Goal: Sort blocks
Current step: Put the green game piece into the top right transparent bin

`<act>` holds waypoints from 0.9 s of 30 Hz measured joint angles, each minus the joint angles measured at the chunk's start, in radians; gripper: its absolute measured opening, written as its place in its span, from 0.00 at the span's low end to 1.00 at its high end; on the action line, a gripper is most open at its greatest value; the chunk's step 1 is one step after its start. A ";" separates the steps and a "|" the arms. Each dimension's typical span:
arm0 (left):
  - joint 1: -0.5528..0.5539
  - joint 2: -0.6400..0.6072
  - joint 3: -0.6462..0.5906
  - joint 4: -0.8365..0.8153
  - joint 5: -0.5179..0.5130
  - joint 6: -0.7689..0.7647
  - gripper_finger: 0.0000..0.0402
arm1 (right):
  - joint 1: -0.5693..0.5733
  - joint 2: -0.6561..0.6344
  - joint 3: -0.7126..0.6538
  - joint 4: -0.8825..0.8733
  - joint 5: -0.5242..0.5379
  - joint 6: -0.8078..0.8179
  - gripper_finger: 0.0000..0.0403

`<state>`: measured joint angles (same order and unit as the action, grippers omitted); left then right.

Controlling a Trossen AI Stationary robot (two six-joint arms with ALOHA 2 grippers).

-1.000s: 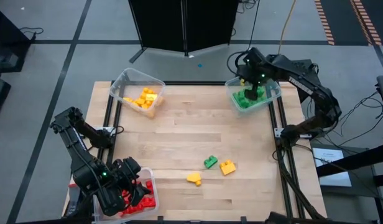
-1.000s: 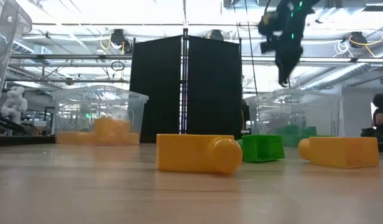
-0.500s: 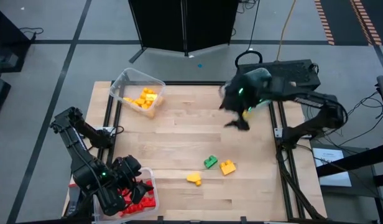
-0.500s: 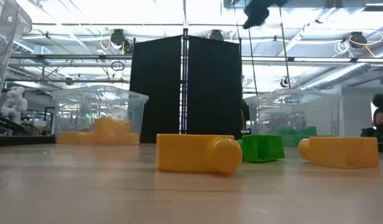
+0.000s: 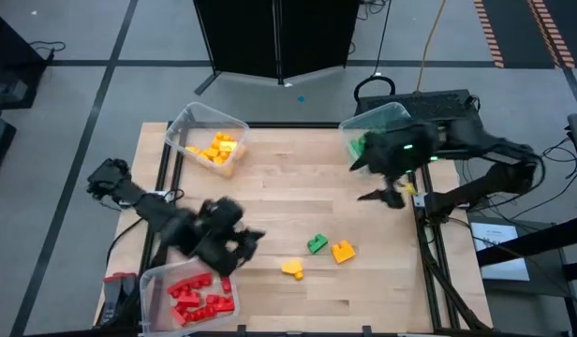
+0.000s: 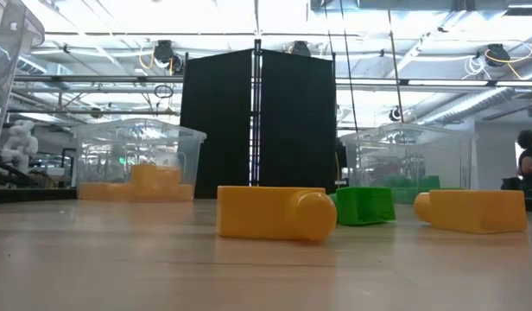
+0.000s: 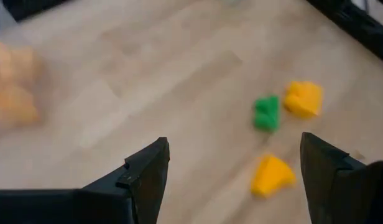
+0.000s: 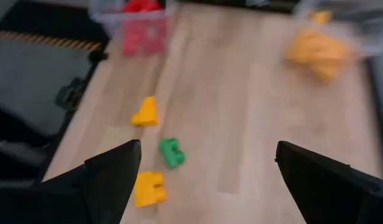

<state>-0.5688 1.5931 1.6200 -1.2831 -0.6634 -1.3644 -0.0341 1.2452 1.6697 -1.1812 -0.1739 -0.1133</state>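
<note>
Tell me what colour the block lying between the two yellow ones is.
Green, clearest in the high view.

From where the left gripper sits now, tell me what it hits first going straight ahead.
Probably the yellow block, nearest between the open left gripper fingers; the green block lies just beyond. Depth is uncertain, so it may meet the bare table first.

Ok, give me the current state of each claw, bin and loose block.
left claw: open, empty, over the table
right claw: open, empty, near the table's right edge
red bin: holds red blocks
yellow bin: holds yellow blocks
green bin: holds green blocks
green block: loose on table
two yellow blocks: loose on table
</note>
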 joint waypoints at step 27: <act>0.398 0.569 -0.006 0.834 0.449 0.665 0.61 | 0.003 -0.325 0.027 -0.161 0.233 0.198 0.91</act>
<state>-0.1711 2.1620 1.6138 -0.4488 -0.2142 -0.6998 -0.0311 0.9207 1.6966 -1.3421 0.0593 0.0851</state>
